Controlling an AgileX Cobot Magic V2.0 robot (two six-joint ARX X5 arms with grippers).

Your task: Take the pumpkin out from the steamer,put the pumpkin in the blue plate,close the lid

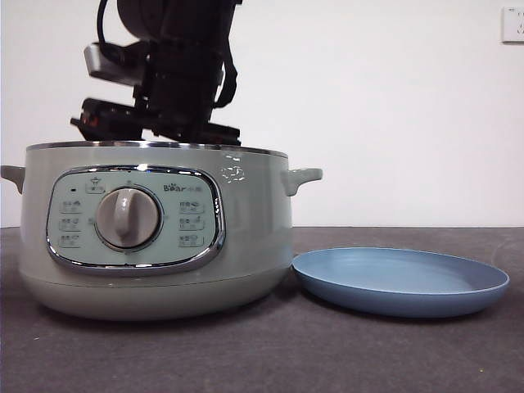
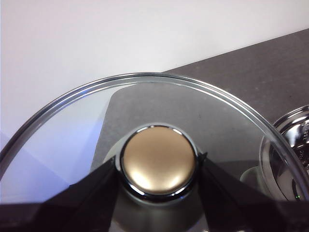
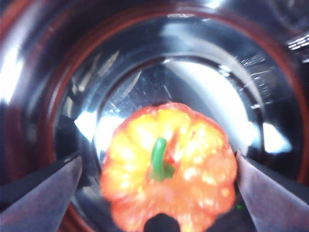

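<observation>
Setting: staged test room or lab, not a lived-in kitchen. Evidence: bare white wall (image 1: pixel 393 106); plain dark grey worktop (image 1: pixel 327 352); one wall socket (image 1: pixel 512 24) at upper right; black robot arm (image 1: pixel 176 65) with exposed cabling above a household steamer (image 1: pixel 155 229).

White wall (image 1: pixel 393 106) (socket (image 1: pixel 512 24)), grey table (image 1: pixel 327 352)
</observation>
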